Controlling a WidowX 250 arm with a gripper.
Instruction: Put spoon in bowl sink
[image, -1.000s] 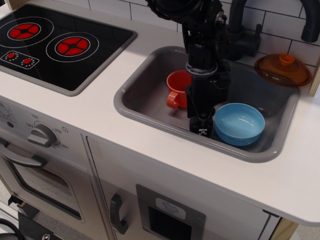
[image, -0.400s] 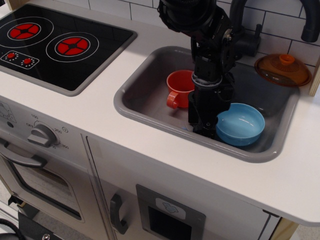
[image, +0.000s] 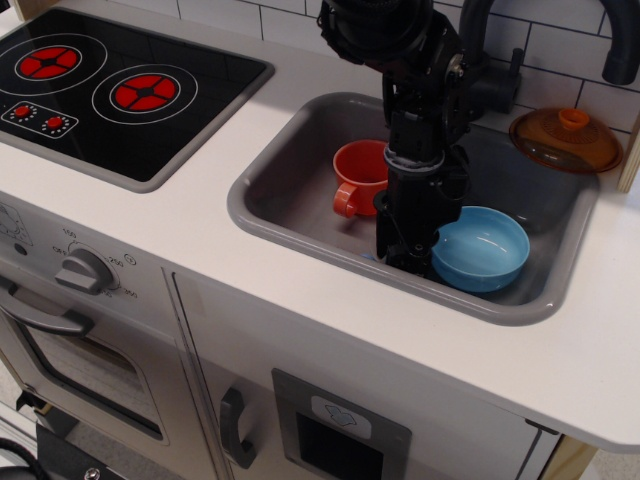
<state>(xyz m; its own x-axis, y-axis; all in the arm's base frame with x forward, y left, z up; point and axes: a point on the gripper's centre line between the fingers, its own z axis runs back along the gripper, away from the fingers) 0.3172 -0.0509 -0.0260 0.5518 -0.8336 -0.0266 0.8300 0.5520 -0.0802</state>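
The grey sink (image: 290, 215) holds the light-blue bowl (image: 480, 248) at its front right. My black gripper (image: 404, 260) points straight down to the sink floor, just left of the bowl and right of the orange-red cup (image: 358, 176). Its fingertips sit low against the sink's front wall, and the gripper body hides how the jaws stand. The blue spoon is hidden; I cannot see it under the gripper. The bowl is empty.
A black faucet (image: 478, 60) stands behind the sink. An orange pot lid (image: 565, 140) lies on the counter at the back right. A black two-burner stove (image: 110, 85) is to the left. The white counter edge runs along the front.
The gripper has moved down to the sink floor and slightly right, closer to the bowl. The bowl and the cup have not moved.
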